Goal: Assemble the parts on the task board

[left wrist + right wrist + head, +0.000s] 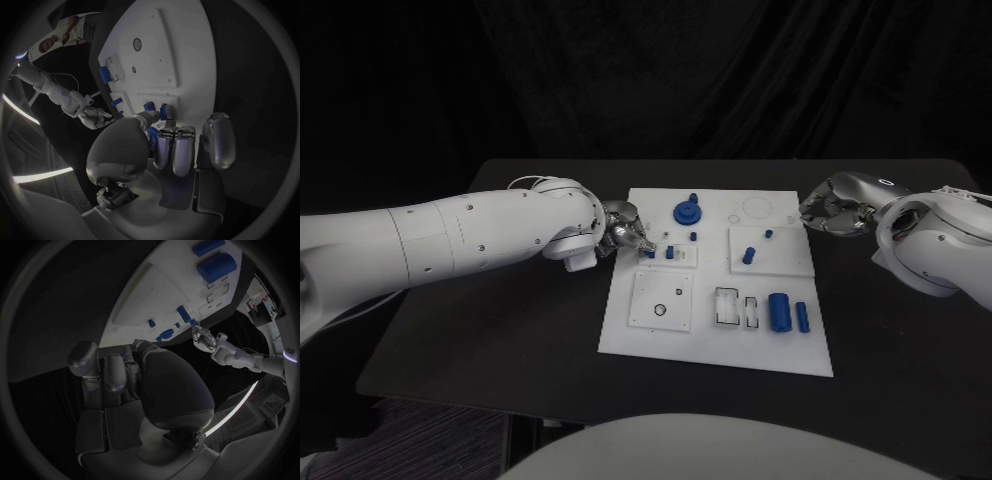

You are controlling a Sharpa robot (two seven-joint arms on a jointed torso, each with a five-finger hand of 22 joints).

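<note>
Two blue cylinders [790,314] lie on task board [783,355].

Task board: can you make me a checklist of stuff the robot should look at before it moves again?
1. Task board lies flat on the black table: ok.
2. Left hand is at the board's left edge, by the small blue parts: ok.
3. Left hand has a firm hold on a part: cannot tell; the left wrist view shows blue at its fingertips, but the hold is unclear.
4. Right hand holds nothing, fingers curled in: ok.
5. Right hand is off the board, beside its right edge: ok.
6. Blue cylinders near the front wait untouched: ok.
</note>
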